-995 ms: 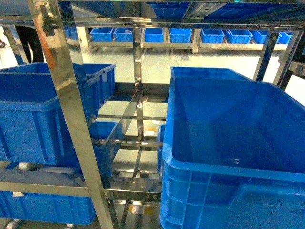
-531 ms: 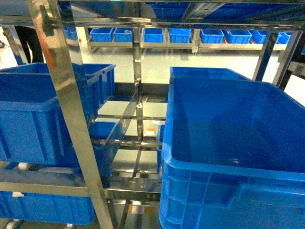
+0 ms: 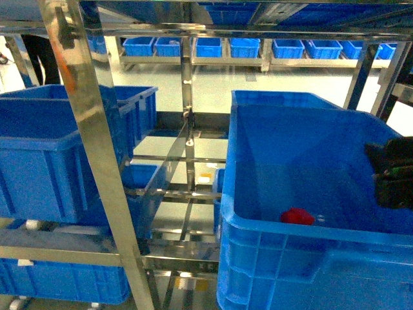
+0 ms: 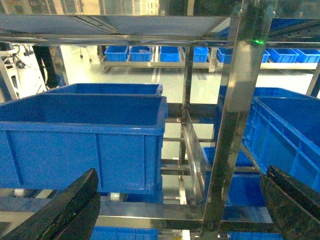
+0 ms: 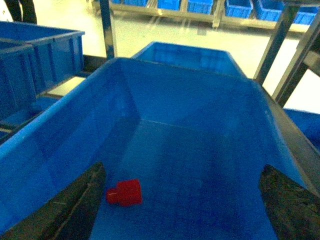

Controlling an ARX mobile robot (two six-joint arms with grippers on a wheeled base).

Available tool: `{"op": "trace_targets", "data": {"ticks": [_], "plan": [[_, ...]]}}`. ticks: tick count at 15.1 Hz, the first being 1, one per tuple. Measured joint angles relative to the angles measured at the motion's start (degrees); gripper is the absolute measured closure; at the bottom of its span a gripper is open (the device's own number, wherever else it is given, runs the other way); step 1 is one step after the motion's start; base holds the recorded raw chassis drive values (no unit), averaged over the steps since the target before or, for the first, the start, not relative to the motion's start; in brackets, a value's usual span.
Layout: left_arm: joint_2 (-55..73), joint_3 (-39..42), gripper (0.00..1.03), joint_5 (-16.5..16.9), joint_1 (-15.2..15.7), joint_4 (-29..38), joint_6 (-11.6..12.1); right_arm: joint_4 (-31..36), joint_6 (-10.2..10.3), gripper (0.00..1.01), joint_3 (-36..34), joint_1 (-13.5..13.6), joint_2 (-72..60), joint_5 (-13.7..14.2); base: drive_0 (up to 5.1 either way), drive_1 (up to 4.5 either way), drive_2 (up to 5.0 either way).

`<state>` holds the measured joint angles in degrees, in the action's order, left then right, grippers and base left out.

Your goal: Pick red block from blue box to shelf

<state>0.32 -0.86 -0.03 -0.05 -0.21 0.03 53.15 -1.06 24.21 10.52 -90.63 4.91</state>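
The red block (image 3: 297, 216) lies on the floor of a large dark blue crate (image 3: 303, 230) on the right of the steel shelf (image 3: 90, 161). In the right wrist view the red block (image 5: 125, 192) is on its side, stud to the left, near the crate's left wall (image 5: 65, 140). My right gripper (image 5: 182, 170) hangs open above the crate floor, with the block close to its left finger (image 5: 75, 205) and free of it. It shows dark at the right edge as the right gripper (image 3: 390, 171). My left gripper (image 4: 181, 172) is open and empty before the shelf (image 4: 235, 100).
More dark blue crates (image 3: 45, 148) sit on the shelf's left tiers, one of which is the crate (image 4: 85, 135) ahead of the left wrist. A steel upright (image 4: 227, 150) stands close ahead of the left gripper. Behind the right crate is a second crate (image 5: 190, 55). A row of crates (image 3: 258, 46) lines the far wall.
The red block now lies in the right crate, which held nothing before. My right gripper has come into the head view at the right edge.
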Motion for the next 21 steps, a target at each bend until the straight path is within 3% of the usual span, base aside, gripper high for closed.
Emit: {"op": "trace_targets", "data": {"ticks": [1, 2, 4, 5, 6, 8, 10, 11, 12, 13, 14, 21], "plan": [[0.0, 0.0, 0.05, 0.0, 0.0, 0.0, 0.0, 0.52, -0.11, 0.05, -3.96, -0.02, 5.6, 0.55, 0.0, 0.0, 0.0], [0.0, 0.0, 0.05, 0.0, 0.0, 0.0, 0.0, -0.87, -1.27, 0.03, -9.86, -0.57, 11.96, 0.79, 0.0, 0.0, 0.0], [0.0, 0.0, 0.05, 0.0, 0.0, -0.04, 0.0, -16.11, -0.77, 0.03, -19.74, -2.34, 30.14, -0.42, 0.0, 0.0, 0.0], [0.0, 0.0, 0.05, -0.09, 0.0, 0.0, -0.02, -17.99, 0.07, 0.08, -23.89, -0.39, 41.92, 3.69, 0.0, 0.0, 0.0], [0.0, 0.0, 0.05, 0.26, 0.0, 0.0, 0.0, -17.0, 0.2, 0.21, -24.59, 1.9, 53.9, 5.81, 0.0, 0.0, 0.0], [0.0, 0.0, 0.05, -0.07, 0.04, -0.04, 0.0, -28.33, 0.22, 0.45, -24.61, -1.22, 69.07, 5.07, 0.0, 0.0, 0.0], [0.0, 0.0, 0.05, 0.0, 0.04, -0.07, 0.0, -35.58, 0.22, 0.71, -24.55, -4.26, 77.18, 0.55, 0.0, 0.0, 0.0], [0.0, 0.0, 0.05, -0.02, 0.04, -0.02, 0.0, -38.47, 0.22, 0.84, -24.5, -9.66, 79.36, -3.63, 0.0, 0.0, 0.0], [0.0, 0.0, 0.05, -0.02, 0.04, -0.07, 0.0, -40.41, 0.31, 0.98, -24.41, -10.84, 80.87, -4.26, 0.0, 0.0, 0.0], [0.0, 0.0, 0.05, -0.02, 0.04, -0.04, 0.0, -42.66, 0.37, 0.99, -24.33, -10.49, 82.27, -4.87, 0.0, 0.0, 0.0], [0.0, 0.0, 0.05, -0.02, 0.04, -0.04, 0.0, -52.72, 0.42, 0.99, -24.02, -10.54, 89.0, -4.92, 0.0, 0.0, 0.0], [0.0, 0.0, 0.05, -0.02, 0.04, -0.04, 0.0, -53.44, 0.42, 0.99, -23.5, -10.54, 90.36, -4.92, 0.0, 0.0, 0.0]]}}
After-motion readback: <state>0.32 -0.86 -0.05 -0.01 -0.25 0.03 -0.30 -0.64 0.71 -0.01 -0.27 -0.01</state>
